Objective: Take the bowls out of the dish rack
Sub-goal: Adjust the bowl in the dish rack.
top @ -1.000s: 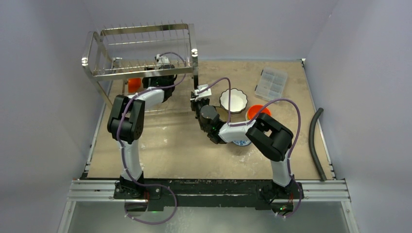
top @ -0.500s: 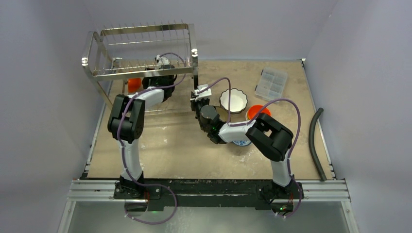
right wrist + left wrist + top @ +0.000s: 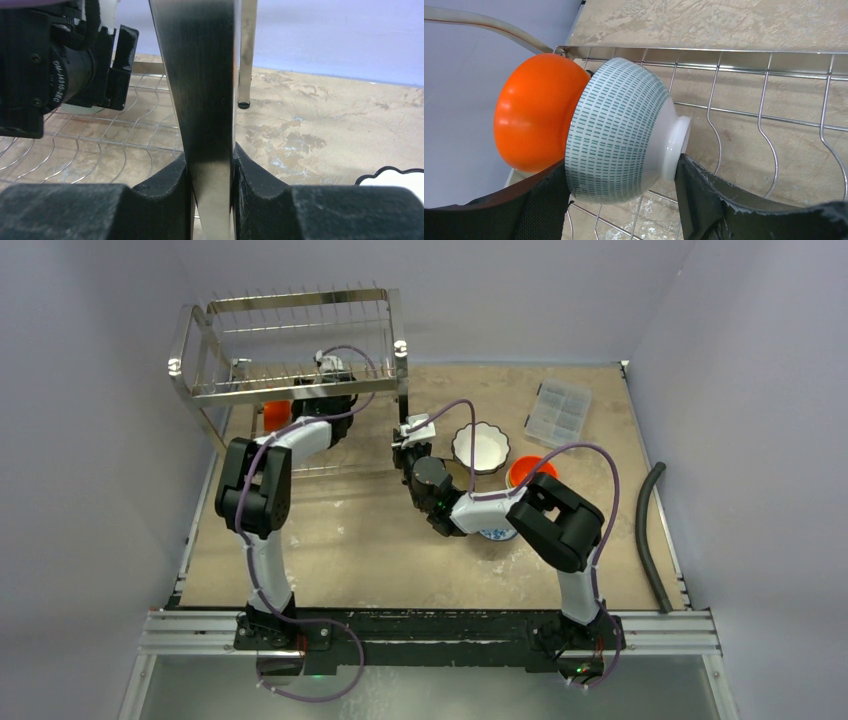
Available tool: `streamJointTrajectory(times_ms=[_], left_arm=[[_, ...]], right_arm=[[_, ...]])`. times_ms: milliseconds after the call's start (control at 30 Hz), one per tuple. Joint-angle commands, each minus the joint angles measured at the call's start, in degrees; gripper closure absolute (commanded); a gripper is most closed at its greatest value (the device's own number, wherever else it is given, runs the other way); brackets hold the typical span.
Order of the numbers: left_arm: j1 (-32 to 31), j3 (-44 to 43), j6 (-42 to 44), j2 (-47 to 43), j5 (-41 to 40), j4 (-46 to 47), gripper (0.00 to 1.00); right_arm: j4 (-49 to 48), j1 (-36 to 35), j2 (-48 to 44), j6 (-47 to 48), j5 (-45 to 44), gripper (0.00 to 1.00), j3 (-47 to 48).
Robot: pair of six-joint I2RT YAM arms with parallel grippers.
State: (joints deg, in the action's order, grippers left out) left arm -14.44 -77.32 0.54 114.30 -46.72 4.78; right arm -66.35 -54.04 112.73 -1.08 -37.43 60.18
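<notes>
**1. Edges and clearance**
- The desk (image 3: pixel 370 540) is enclosed by walls on the left, far and right sides. The two arm bases occupy its near edge.
- The dish rack (image 3: pixel 290 390) stands in the far left corner, close to the left wall.
- Bare desk surface lies in the near centre and near left, between the arms.
- The rack's upper tier overhangs the left arm's wrist, so that arm works inside the lower tier.

**2. Count**
- Bowls in view: at least six.
  - Two are in the rack's lower tier, lying on their sides. The orange bowl (image 3: pixel 531 112) is on the left. The dash-patterned bowl (image 3: pixel 619 130) touches it, with its foot ring pointing right.
  - At least four are on the desk right of the rack: a white scalloped bowl (image 3: pixel 481 447), a second orange bowl (image 3: pixel 520 470), a blue-patterned bowl (image 3: pixel 497 534) and a brownish bowl partly under the right arm.
- Arms: two.

**3. End effector state**
- The left end effector (image 3: pixel 621 170) is clamped on the dash-patterned bowl. One finger bears on the foot ring and the other on the rim side.
- The right end effector (image 3: pixel 210 165) is clamped on the dish rack's near right post.

**4. Surroundings and obstructions**
- Wire prongs rise from the lower tier just right of the held bowl.
- The right arm lies over the blue-patterned bowl and covers part of the second orange bowl.
- A clear compartment box (image 3: pixel 559 412) sits at the far right.
- A black hose (image 3: pixel 652 530) runs along the right edge.
</notes>
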Motion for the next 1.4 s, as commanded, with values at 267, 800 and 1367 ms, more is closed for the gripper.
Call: streamJointTrajectory(times_ms=[267,800,1367], left_arm=[[3.24,1.26,-5.69,-8.04,10.58,0.89,0.54],[-1.63,3.08,4.72,-9.96,2.12,1.46,0.59],[-9.47,11.64,15.45,-14.78,-11.94,-1.29,0.59]], right_arm=[[-0.73,-0.64,-1.19,-4.72,3.75,1.00,-0.59],[-0.54,-0.67,-0.91,-5.46,3.86,1.00,-0.51],[-0.80,-0.70,-0.16,-6.80,4.02,1.00,-0.60]])
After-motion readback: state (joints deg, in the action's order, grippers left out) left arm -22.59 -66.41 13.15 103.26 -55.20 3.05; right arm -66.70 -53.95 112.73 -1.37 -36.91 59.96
